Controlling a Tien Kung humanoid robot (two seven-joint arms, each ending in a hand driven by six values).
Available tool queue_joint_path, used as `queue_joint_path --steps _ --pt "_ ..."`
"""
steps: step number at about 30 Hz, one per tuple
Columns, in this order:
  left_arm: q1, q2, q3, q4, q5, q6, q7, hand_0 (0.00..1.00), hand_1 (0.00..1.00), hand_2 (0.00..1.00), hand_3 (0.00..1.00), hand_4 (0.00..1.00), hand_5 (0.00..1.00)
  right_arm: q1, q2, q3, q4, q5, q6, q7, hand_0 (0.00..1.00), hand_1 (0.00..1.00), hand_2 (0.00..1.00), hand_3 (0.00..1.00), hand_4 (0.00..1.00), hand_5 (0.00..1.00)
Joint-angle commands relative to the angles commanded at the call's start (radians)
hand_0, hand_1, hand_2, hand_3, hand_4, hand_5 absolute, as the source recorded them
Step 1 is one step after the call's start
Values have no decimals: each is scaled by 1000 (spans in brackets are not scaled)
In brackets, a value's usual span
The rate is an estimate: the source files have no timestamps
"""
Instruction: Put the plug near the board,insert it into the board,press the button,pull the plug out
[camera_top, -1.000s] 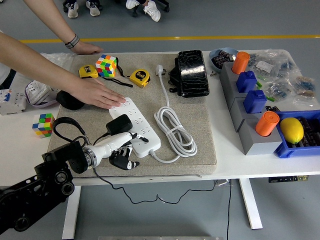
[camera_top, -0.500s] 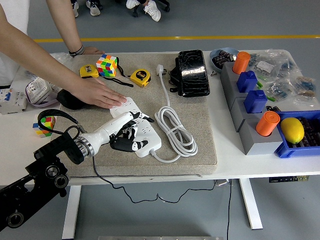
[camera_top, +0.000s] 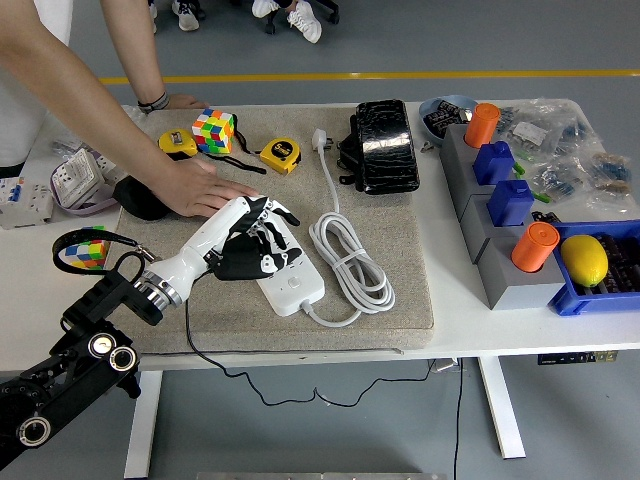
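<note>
A white power strip (camera_top: 291, 284) lies slantwise on the grey mat (camera_top: 400, 250). My left hand (camera_top: 252, 238) rests on the strip's middle, its fingers curled down over the black plug (camera_top: 232, 266), which shows only as a dark block under the palm. The plug's black cord (camera_top: 188, 322) runs off the table's near edge. A person's hand (camera_top: 203, 193) presses flat on the strip's far end, just beyond my fingers. Whether the plug's pins sit in a socket is hidden.
The strip's coiled white cable (camera_top: 347, 256) lies right of it, a black pouch (camera_top: 383, 146) behind. Two yellow tape measures (camera_top: 279, 155) and a colour cube (camera_top: 213, 130) lie at the mat's back. Grey blocks (camera_top: 497, 262) and a blue bin (camera_top: 590, 296) stand right. The person's other hand (camera_top: 180, 100) rests at the table's back edge.
My left hand has moved from the strip's near end up onto its middle, over the black plug. The person's hand has stayed on the far end.
</note>
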Motion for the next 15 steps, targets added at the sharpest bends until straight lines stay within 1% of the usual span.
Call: queue_joint_path --steps 1,2,15 --pt "-1 0 -2 -1 1 -1 3 297 365 445 485 823 203 0 0 -1 0 1 0 0 485 547 540 508 837 366" --pt "-1 0 -3 -1 1 -1 3 295 364 460 478 840 224 0 -1 -2 -1 2 0 0 482 547 540 507 836 367" --pt "-3 4 -12 -1 7 -7 12 292 360 463 482 840 225 1 -5 -8 0 1 0 0 486 548 541 508 838 368"
